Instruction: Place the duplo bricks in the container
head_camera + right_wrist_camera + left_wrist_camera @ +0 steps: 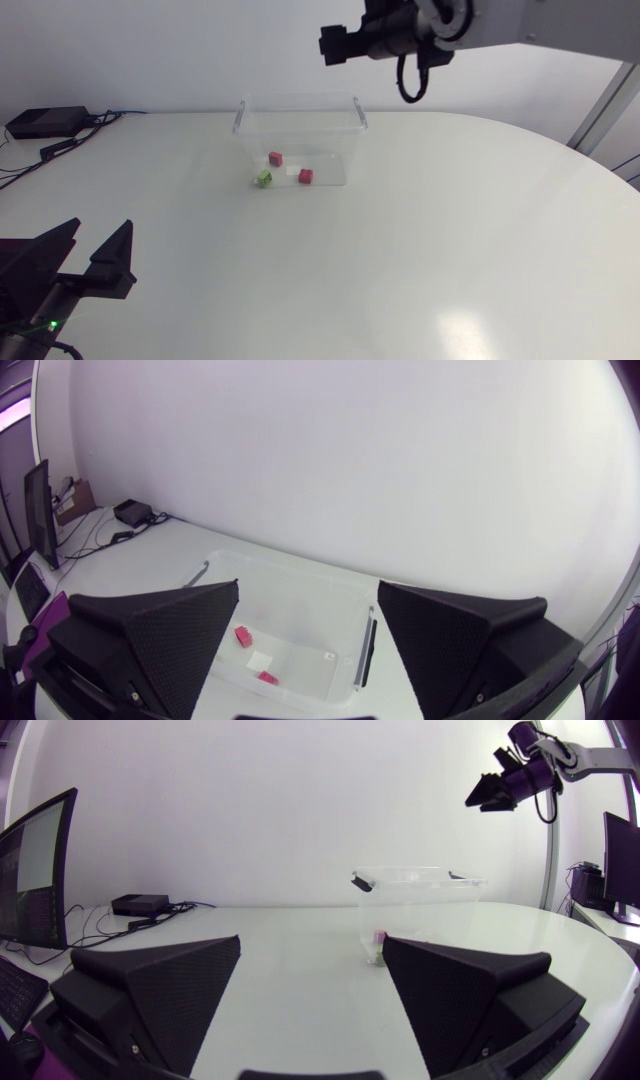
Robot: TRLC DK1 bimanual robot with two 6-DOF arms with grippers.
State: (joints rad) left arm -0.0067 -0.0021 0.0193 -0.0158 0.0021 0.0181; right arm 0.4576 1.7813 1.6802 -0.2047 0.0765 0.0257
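A clear plastic container (300, 105) stands at the table's far middle. On its floor lie a pink brick (275, 158), a red brick (305, 176) and a flat white label (291, 172). A green brick (264, 179) sits at its near left corner. My right gripper (335, 45) hangs high above the container, open and empty. Its wrist view looks down into the container (365, 650) on the pink brick (243, 636), white label (260, 660) and red brick (267, 678). My left gripper (90, 252) rests open at the near left, far from the container (420, 905).
A black box (45, 121) with cables lies at the table's far left edge. The table's curved edge runs along the right.
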